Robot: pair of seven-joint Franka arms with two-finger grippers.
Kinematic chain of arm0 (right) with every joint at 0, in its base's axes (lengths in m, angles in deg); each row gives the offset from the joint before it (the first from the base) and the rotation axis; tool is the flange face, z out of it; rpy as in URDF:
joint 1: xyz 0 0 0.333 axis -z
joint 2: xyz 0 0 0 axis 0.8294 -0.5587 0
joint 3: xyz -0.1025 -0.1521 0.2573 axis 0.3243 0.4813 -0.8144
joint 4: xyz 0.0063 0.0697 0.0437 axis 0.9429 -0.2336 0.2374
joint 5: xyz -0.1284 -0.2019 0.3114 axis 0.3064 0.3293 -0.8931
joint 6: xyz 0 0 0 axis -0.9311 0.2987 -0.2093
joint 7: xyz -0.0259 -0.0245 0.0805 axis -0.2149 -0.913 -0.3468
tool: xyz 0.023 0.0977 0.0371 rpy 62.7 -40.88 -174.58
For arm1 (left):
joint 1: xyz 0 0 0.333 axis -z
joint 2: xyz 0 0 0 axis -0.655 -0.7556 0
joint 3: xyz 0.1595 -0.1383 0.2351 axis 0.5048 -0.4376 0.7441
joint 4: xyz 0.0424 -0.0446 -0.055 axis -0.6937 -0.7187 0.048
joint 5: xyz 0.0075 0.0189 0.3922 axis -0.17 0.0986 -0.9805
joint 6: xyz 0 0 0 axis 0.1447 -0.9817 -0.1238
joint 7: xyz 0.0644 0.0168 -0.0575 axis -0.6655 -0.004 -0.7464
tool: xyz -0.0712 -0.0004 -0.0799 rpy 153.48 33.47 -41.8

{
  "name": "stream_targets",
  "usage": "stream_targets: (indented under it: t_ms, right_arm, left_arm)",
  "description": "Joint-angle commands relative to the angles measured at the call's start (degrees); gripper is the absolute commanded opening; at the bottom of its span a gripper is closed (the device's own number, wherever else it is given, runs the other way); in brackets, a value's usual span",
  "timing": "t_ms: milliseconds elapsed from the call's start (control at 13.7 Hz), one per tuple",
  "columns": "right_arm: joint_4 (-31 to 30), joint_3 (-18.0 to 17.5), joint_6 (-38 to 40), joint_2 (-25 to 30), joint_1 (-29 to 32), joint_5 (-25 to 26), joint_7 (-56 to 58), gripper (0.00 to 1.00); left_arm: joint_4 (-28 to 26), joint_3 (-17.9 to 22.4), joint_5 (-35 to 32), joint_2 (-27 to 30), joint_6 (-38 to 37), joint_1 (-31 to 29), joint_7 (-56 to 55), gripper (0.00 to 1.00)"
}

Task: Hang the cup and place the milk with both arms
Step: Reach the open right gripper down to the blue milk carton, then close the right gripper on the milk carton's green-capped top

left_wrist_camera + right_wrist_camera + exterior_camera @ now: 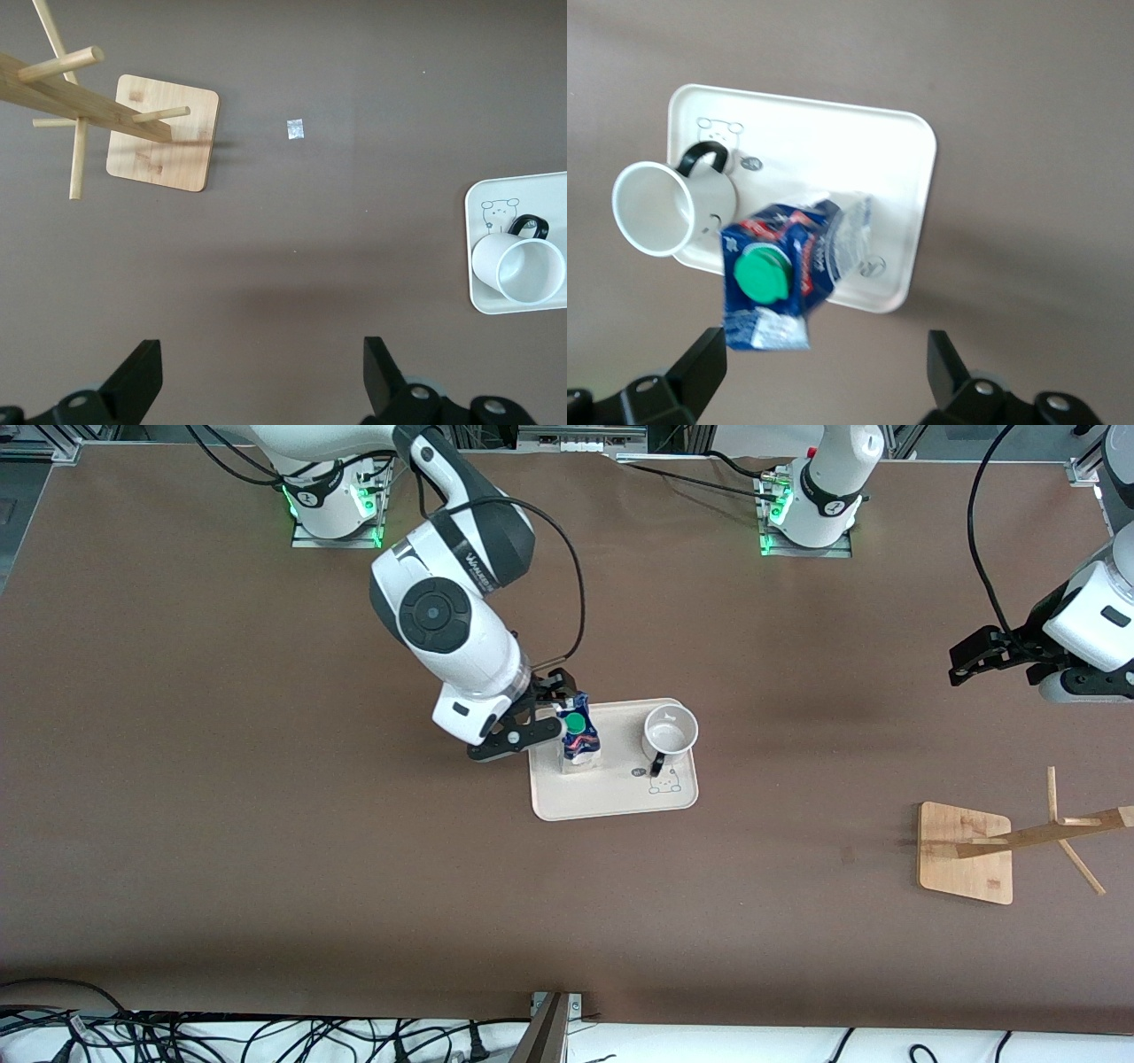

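Observation:
The milk (578,735), a blue and white carton with a green cap, stands on a cream tray (620,790) at the tray's end toward the right arm. The white cup (670,731) stands upright on the same tray, its black handle toward the front camera. My right gripper (539,716) is open, high above the milk at the tray's edge. In the right wrist view the milk (780,274) is ahead of the open right gripper (824,372), nearer one finger, with the cup (656,208) beside it. My left gripper (974,657) waits open above bare table.
A wooden rack (966,855) with slanted pegs stands toward the left arm's end of the table, nearer the front camera than the tray. The left wrist view shows the rack (168,146), the cup (518,266) on the tray (532,184), and brown table under the left gripper (261,376).

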Motion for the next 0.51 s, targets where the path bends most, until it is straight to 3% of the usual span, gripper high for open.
stream_targets:
  t_ms: [0,438]
  right_arm:
    - [6.36,0.1,0.6,-4.88,-0.09,-1.04,0.66,1.0]
    - [6.45,0.18,-4.58,-7.34,-2.63,-0.95,0.75,1.0]
  left_arm:
    - [1.62,-0.25,0.69,-0.73,-0.56,-0.4,0.69,1.0]
    - [1.62,-0.25,0.69,-0.73,-0.47,-0.4,0.6,1.0]
